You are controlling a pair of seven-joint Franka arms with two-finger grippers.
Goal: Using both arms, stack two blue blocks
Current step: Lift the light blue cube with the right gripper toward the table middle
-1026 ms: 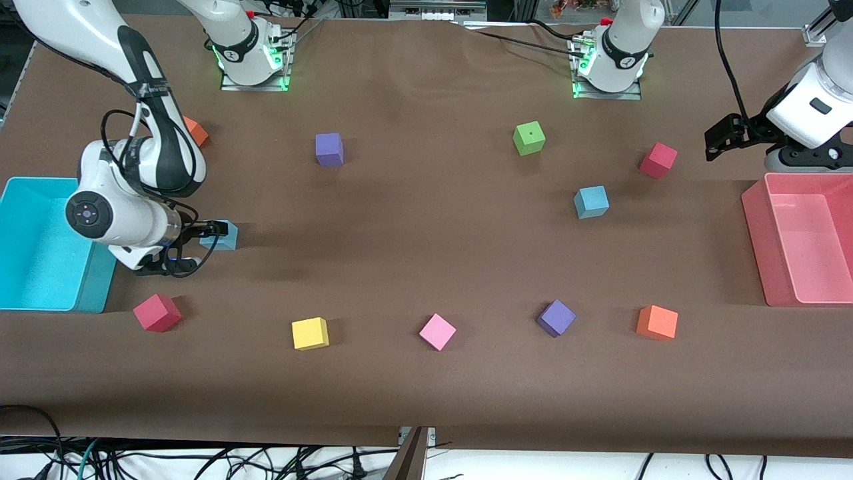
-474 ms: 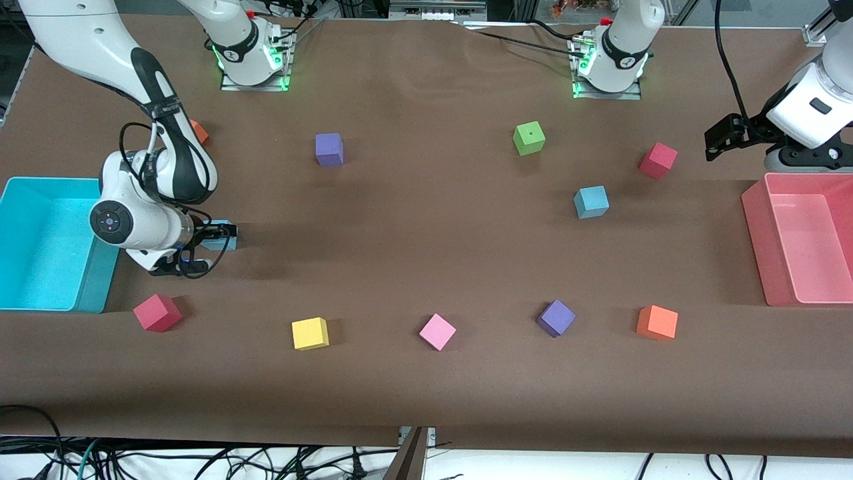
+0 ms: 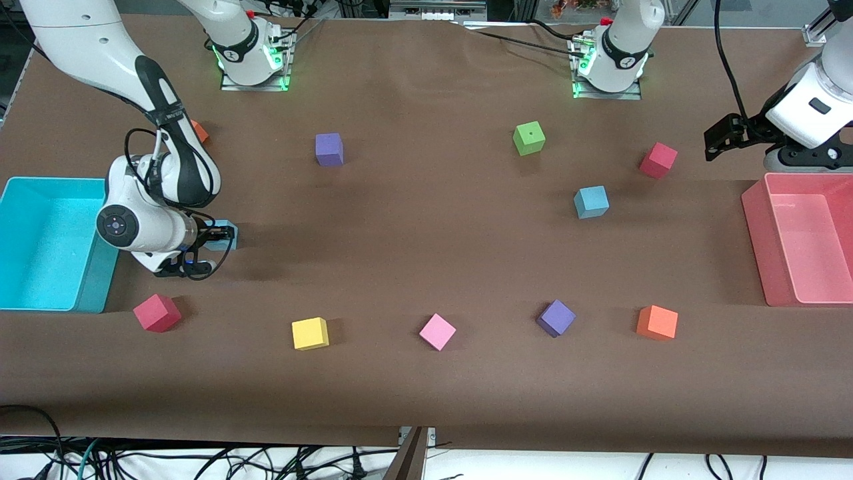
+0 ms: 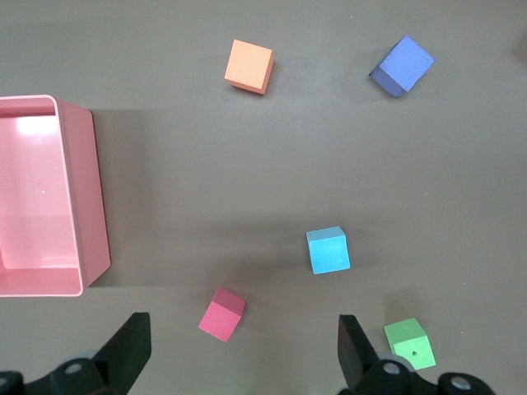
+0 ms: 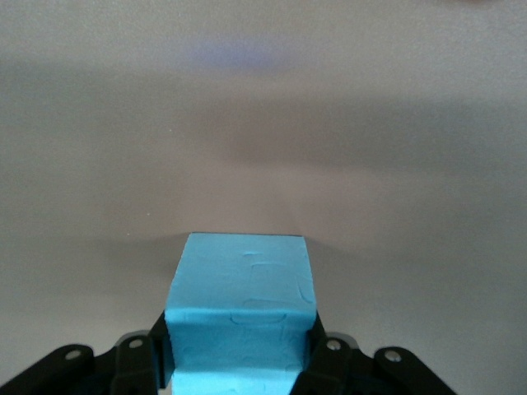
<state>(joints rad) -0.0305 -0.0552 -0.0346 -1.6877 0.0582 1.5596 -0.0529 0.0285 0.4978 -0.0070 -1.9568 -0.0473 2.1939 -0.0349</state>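
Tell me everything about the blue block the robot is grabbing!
The blue block is a small light sky-blue cube that looks like soft foam, with faint dents on its top face. The right gripper is shut on it, one black finger pressed against each side. It sits upright and square between them, near the cyan bin at the right arm's end of the table. It still rests on the table.

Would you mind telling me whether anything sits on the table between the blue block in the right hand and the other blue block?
Nothing visible does. The right hand is shut on one blue block; the table is bare brown up to the second blue block. The left hand waits open beside the pink bin.
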